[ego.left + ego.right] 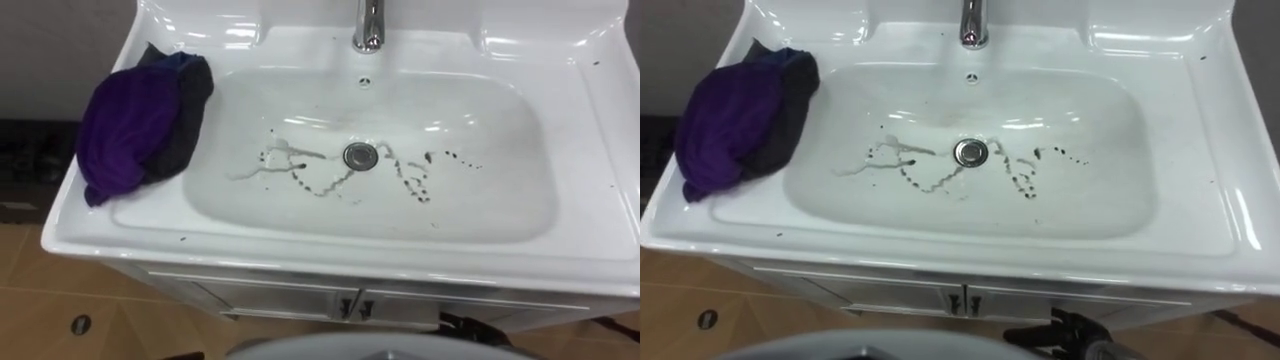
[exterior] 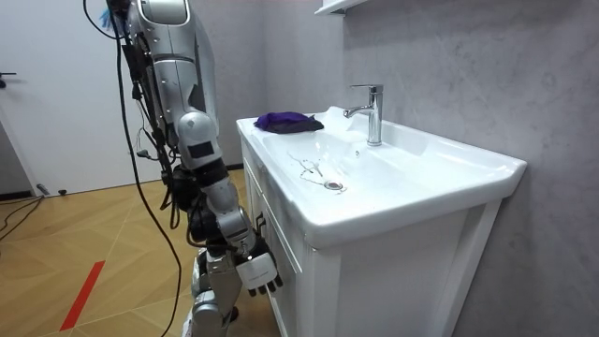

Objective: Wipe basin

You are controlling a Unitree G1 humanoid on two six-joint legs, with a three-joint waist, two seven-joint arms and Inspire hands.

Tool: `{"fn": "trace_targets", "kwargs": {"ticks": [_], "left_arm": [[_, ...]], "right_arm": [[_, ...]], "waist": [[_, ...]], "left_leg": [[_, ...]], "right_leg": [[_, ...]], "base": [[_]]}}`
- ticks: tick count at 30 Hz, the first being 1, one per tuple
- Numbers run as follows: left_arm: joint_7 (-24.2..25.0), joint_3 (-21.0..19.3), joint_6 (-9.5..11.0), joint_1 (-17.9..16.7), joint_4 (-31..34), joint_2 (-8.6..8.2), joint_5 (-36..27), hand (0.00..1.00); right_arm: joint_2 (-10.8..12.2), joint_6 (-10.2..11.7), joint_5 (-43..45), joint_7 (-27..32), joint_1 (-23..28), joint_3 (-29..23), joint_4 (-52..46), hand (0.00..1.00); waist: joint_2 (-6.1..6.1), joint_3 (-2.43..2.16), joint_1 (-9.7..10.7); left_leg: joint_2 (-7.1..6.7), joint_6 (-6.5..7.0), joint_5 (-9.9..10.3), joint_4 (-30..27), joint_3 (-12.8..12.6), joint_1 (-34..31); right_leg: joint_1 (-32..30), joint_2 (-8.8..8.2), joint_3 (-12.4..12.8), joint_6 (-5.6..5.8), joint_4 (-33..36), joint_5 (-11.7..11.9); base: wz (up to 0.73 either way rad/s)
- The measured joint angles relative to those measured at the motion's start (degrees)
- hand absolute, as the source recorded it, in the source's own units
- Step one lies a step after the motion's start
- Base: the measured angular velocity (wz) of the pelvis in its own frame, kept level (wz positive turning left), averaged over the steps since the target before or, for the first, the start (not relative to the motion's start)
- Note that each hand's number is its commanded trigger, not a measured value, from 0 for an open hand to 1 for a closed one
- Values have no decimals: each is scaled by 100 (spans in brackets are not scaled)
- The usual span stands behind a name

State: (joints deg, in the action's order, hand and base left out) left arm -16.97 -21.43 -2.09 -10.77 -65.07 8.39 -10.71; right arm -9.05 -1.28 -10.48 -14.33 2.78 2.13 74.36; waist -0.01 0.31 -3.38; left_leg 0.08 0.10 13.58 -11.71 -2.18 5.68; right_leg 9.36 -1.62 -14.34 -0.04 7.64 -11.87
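Note:
The white basin [image 1: 300,215] has dark dirty streaks [image 1: 320,180] around its drain [image 1: 360,155] and to the drain's right. A crumpled purple and dark cloth [image 1: 140,125] lies on the basin's left rim, partly hanging over the bowl's edge. In the room view I stand right in front of the basin cabinet with my right arm hanging down. My right hand [image 2: 255,270] is low beside the cabinet front, its fingers relaxed and holding nothing, far from the cloth [image 2: 285,121].
A chrome tap [image 1: 368,25] stands at the back middle of the basin. Below the rim are white cabinet doors with small handles [image 1: 352,305]. A grey wall runs behind the basin, and wooden floor lies to my left.

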Motion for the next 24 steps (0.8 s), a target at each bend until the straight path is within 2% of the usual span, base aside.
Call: {"fn": "trace_targets", "kwargs": {"ticks": [3, 6, 10, 14, 16, 19, 22, 24], "left_arm": [[-409, -266, 79, 7, 152, 45, -8, 0], [-849, -591, 139, -22, 535, 159, -24, 0], [-1459, -686, 444, -40, 1152, 425, -109, 0], [-1951, -812, 597, -36, 1955, 486, -109, 0], [-2320, -939, 764, -6, 2413, 528, -240, 0], [-2579, -1023, 868, 125, 2677, 671, -492, 0], [-2716, -1027, 931, 124, 3022, 684, -628, 0], [-2767, -1034, 961, 144, 3232, 719, -748, 0]], "right_arm": [[-26, -3, 3, 32, -2, -20, -7, 0], [-50, -4, 151, 59, 32, -135, -51, 0], [-109, -6, 256, 42, 86, -238, -88, 0], [-147, -6, 298, 37, 170, -345, -160, 0], [-181, -7, 332, 44, 188, -350, -229, 0], [-238, -9, 446, 43, 205, -415, -266, 0], [-303, 8, 443, 61, 315, -472, -414, 0], [-308, 2, 444, 65, 376, -466, -525, 0]], "waist": [[45, -27, -29], [46, -29, -43], [89, -40, -119], [122, -50, -187], [171, -62, -216], [259, -87, -215], [361, -91, -202], [377, -92, -185]], "left_leg": [[-7, 1, -1, -5, 63, -8], [-29, 12, -8, -6, 142, -7], [-71, 37, -24, 0, 206, -2], [-87, 49, -29, 8, 250, -26], [-92, 54, -32, 9, 287, -69], [-89, 55, -33, 0, 302, -103], [-95, 65, -42, 3, 292, -100], [-101, 67, -52, 11, 280, -101]], "right_leg": [[0, -1, -4, -1, 8, -1], [20, -15, -80, 5, 3, -5], [36, -51, -144, 25, 6, -15], [-11, -62, -137, 33, 40, -11], [-38, -62, -141, 33, 46, -10], [-84, -56, -141, 30, 62, -9], [-118, -65, -133, 31, 113, -11], [-115, -70, -137, 33, 104, -14]], "base": [[4], [11], [8], [0], [0], [0], [-1], [0]]}}
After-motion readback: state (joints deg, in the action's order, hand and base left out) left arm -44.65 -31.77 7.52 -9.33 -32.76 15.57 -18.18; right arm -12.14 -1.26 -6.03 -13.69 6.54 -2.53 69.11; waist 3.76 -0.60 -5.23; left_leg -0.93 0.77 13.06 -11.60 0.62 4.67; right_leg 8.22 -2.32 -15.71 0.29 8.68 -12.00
